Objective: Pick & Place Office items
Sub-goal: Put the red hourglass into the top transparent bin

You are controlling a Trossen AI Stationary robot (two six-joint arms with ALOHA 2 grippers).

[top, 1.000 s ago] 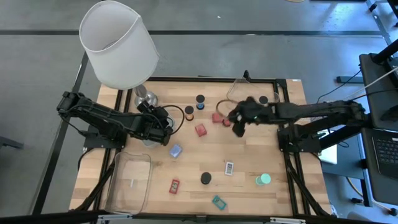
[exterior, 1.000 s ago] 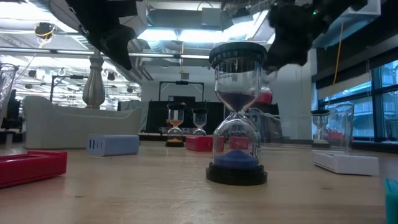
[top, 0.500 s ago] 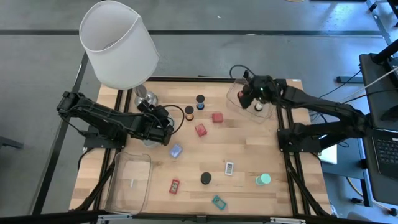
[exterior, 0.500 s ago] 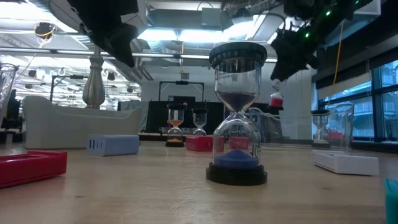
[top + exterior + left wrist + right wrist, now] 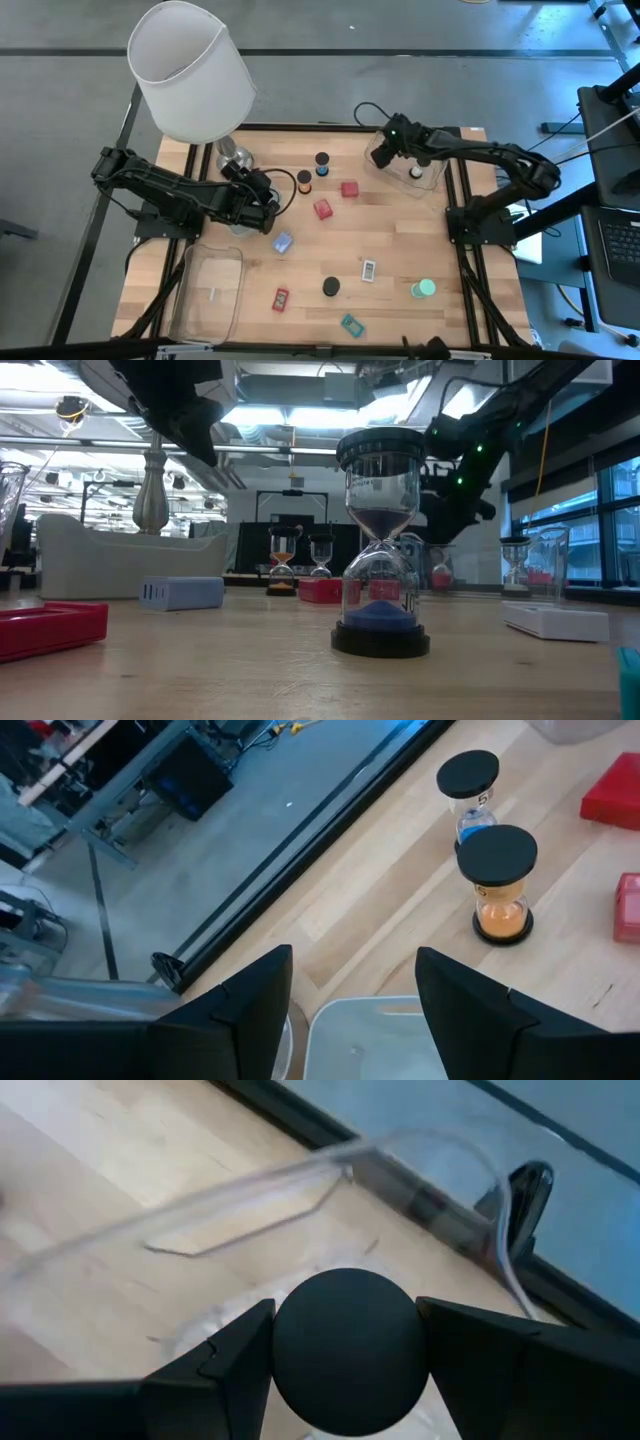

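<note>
Right pincer (image 5: pixel 385 152) is clamped on a dark-capped hourglass (image 5: pixel 350 1350), holding it over the clear tray (image 5: pixel 432 178) at the table's (image 5: pixel 400 240) far right corner. Looks like the drop-off step: next it just needs to lower a bit and let go inside the tray walls. A second ago this pincer was over by the red block (image 5: pixel 349 189) mid-table; it has since swung out to the tray. Left pincer (image 5: pixel 272 200) hasn't budged, parked near the lamp base (image 5: pixel 234 156), fingers apart and empty. Other items stay scattered across the table.
</note>
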